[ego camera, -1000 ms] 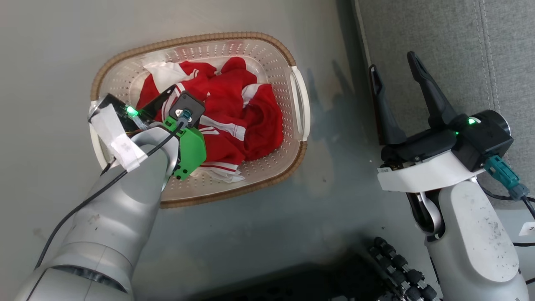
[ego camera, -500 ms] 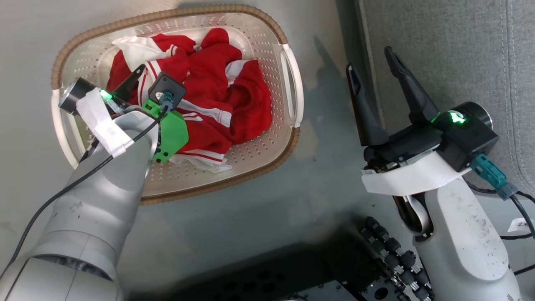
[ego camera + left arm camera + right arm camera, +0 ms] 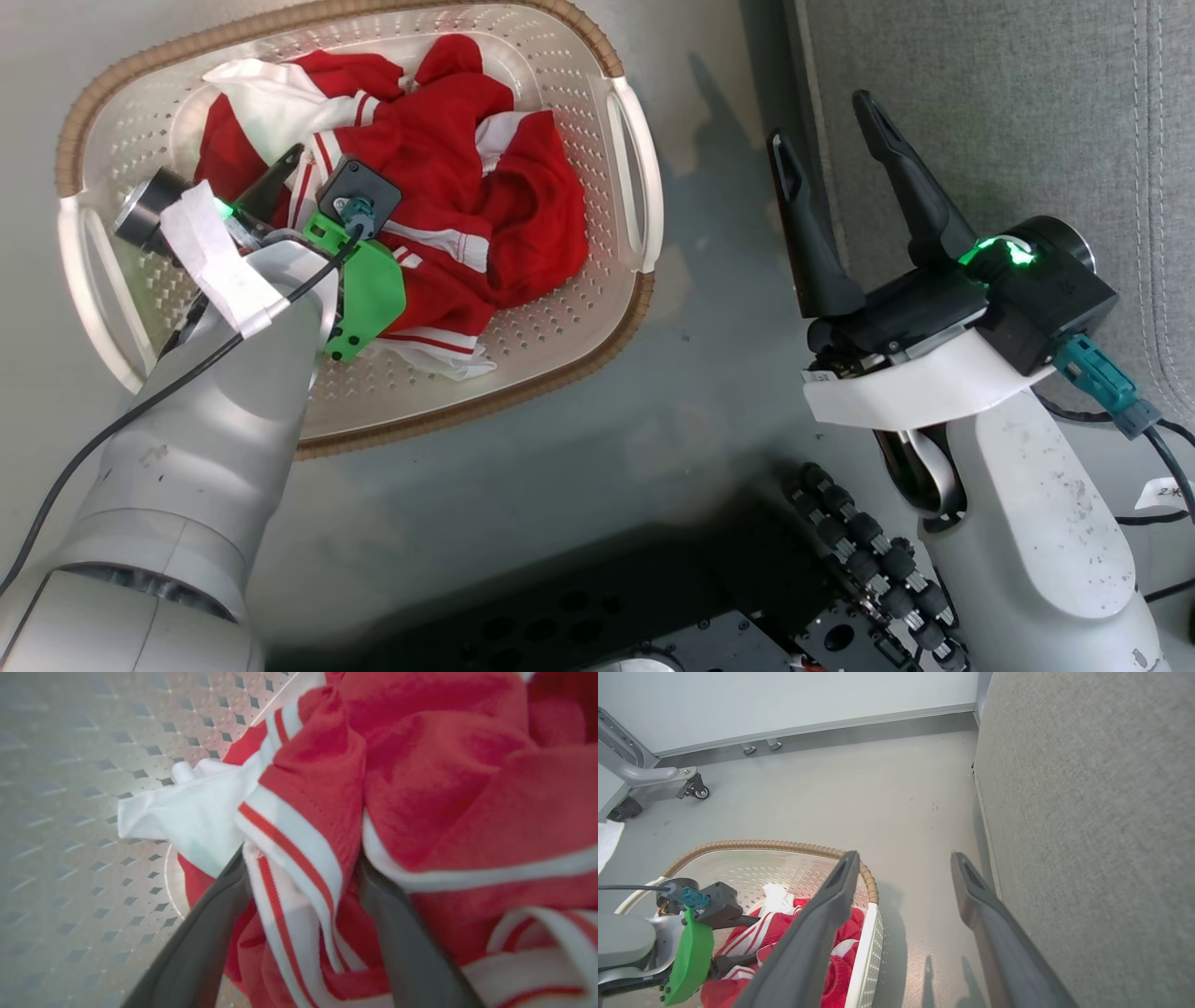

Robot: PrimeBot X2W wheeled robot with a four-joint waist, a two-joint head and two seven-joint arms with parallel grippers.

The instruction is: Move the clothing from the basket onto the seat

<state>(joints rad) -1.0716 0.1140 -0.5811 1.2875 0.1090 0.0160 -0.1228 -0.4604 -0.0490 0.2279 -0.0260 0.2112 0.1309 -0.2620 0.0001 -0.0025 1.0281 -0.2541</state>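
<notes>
The clothing (image 3: 448,177) is a crumpled red heap with white stripes, lying in the cream perforated basket (image 3: 597,308) on the floor. My left gripper (image 3: 308,173) reaches down into the basket's left side. In the left wrist view it (image 3: 301,858) is open, its two dark fingers pressed into the heap with a striped fold of the clothing (image 3: 444,788) between them. My right gripper (image 3: 822,121) hangs open and empty over the floor between the basket and the grey seat (image 3: 1008,103). The right wrist view shows the right gripper (image 3: 904,856), the basket rim (image 3: 775,845) and the seat (image 3: 1087,812).
My dark base with its rollers (image 3: 868,551) sits at the bottom. A wheeled grey stand leg (image 3: 668,777) and the wall's baseboard (image 3: 859,721) lie beyond the basket. Grey floor (image 3: 579,485) surrounds the basket.
The head camera has shifted, so the basket now shows further left and higher. My left gripper stays down in the clothing. Both grippers remain open.
</notes>
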